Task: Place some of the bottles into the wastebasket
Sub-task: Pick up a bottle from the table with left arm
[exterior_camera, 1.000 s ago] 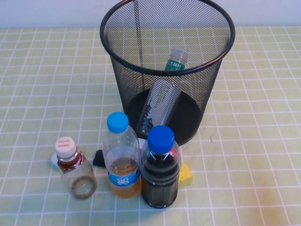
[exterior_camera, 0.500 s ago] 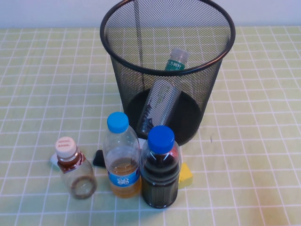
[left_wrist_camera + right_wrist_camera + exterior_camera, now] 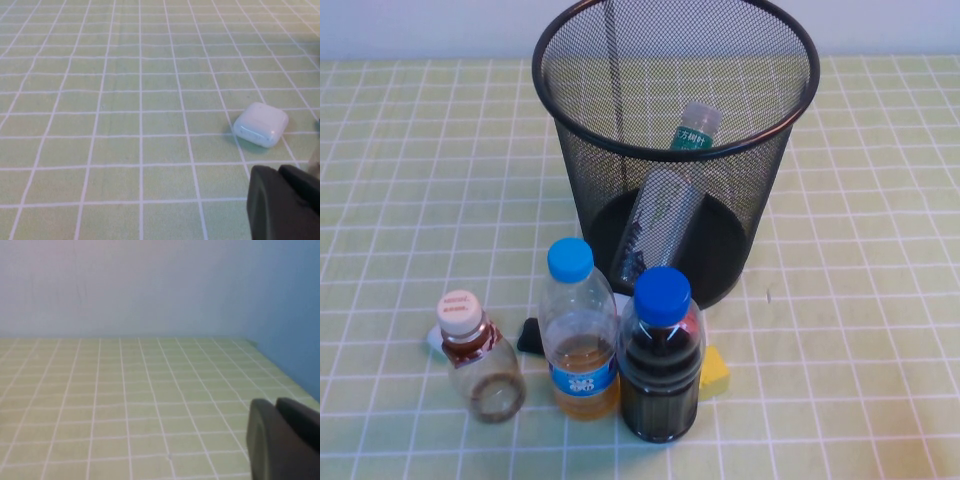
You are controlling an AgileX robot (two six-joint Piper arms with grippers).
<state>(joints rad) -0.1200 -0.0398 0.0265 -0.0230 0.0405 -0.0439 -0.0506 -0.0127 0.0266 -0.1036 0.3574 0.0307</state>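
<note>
The black wire-mesh wastebasket stands at the back middle of the table. The clear bottle with the white cap and green label leans inside it, cap up against the far wall. The short squat bottle with the pale pinkish cap stands on the table at the front left, outside the bin. Neither arm shows in the high view. My left gripper is shut and empty above the checked cloth. My right gripper is shut and empty, over bare cloth near the wall.
A light-blue-capped bottle with amber liquid and a blue-capped bottle with dark liquid stand in front of the bin. A small black item, a yellow block and a white case lie nearby.
</note>
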